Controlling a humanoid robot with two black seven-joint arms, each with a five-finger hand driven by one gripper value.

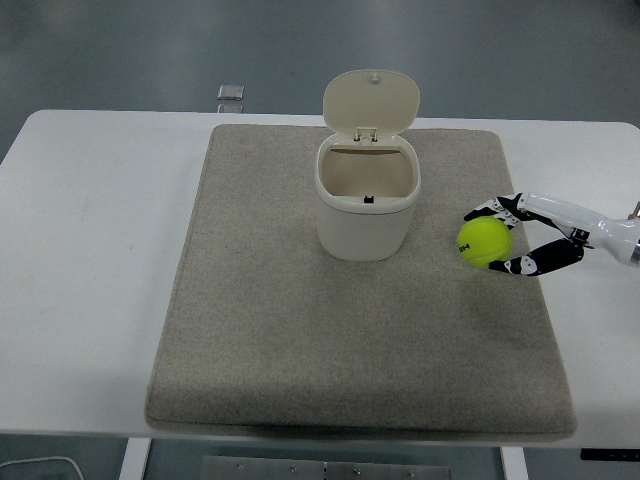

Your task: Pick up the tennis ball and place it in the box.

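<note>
The right hand [512, 238] comes in from the right edge of the table and has its fingers curled around the tennis ball [485, 243], one finger above the ball and one below it, so the ball is pinched between them. The ball is over the right part of the grey mat [260, 330], to the right of the box [367, 205] and apart from it; I cannot tell for sure if it is lifted off the mat or rests on it lightly. The box is a cream bin that stands upright near the middle back of the mat, and its lid [371, 102] is tipped open behind it, so the mouth is free. In my judgement the grasping step is done and the carrying step is beginning. The next move calls for raising the ball higher than the rim of the box, bringing it to the left until it is over the opening, and only then loosening the fingers. The left arm is not visible.
</note>
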